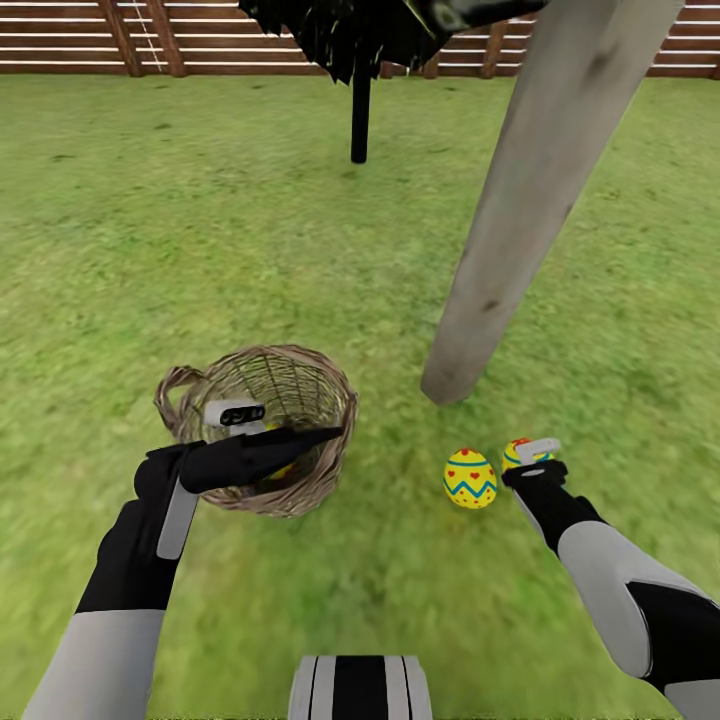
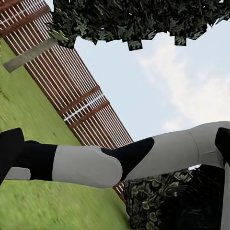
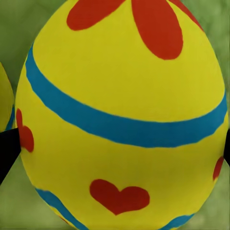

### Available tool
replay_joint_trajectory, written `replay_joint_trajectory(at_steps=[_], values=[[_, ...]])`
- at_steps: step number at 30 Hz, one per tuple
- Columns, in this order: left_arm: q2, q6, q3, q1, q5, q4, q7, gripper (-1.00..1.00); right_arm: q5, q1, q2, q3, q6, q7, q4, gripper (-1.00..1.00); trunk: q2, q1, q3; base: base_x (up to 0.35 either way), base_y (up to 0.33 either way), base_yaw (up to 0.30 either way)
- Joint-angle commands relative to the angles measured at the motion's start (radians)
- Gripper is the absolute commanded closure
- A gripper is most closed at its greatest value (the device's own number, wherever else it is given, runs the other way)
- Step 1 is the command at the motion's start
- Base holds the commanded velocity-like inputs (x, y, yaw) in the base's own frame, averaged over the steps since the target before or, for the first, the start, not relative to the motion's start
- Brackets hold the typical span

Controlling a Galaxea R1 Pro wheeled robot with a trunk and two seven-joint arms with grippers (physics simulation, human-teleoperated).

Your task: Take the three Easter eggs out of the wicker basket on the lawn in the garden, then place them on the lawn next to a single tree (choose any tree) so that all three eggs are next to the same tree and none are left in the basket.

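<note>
The right pincer [image 1: 527, 462] is low over the lawn [image 1: 200, 250] beside the pale tree trunk [image 1: 530, 200], with an egg [image 1: 518, 452] between its fingers. In the right wrist view that egg [image 3: 124, 110] sits squarely between two dark fingertips [image 3: 7, 151] at its flanks, so the pincer appears to be gripping it, though whether the pads are pressing or have just let go cannot be told. A second egg [image 1: 470, 478] lies on the grass just beside it, near the foot of the trunk.

The step in hand looks like setting this egg down by the tree. To do it well, the egg should be resting on the grass before the fingers part, and they should spread evenly so neither side nudges it into a roll. The neighbouring egg is close, so the wrist should lift straight up instead of sweeping sideways.

The left pincer [image 1: 300, 440] reaches across the rim of the basket [image 1: 330, 400]; its fingers are spread wide open, with nothing between them. A scrap of yellow shows through the weave beneath the arm, likely the third egg [image 1: 283, 470] in the basket. That one comes next: the left arm needs to come down from above the rim, without dragging the light wicker along.
</note>
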Motion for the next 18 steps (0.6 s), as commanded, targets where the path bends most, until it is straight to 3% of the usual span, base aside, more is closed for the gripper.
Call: replay_joint_trajectory(at_steps=[1, 14, 18], values=[[0.000, 0.011, 0.001, 0.000, -0.003, 0.000, -0.006, -1.00, 0.006, 0.000, 0.000, -0.004, 0.004, 0.001, -0.003, 1.00, -0.001, 0.000, -0.005, 0.000, 0.000, 0.000], [0.001, 0.011, 0.001, 0.000, -0.003, 0.002, -0.006, -1.00, 0.004, 0.000, -0.002, -0.005, 0.015, -0.009, -0.007, 1.00, -0.004, 0.006, -0.055, 0.000, 0.000, 0.000], [0.002, 0.011, 0.001, 0.000, -0.003, 0.006, -0.006, -1.00, 0.003, 0.000, -0.004, -0.005, 0.016, -0.010, -0.008, 1.00, -0.004, 0.006, -0.055, 0.000, 0.000, 0.000]])
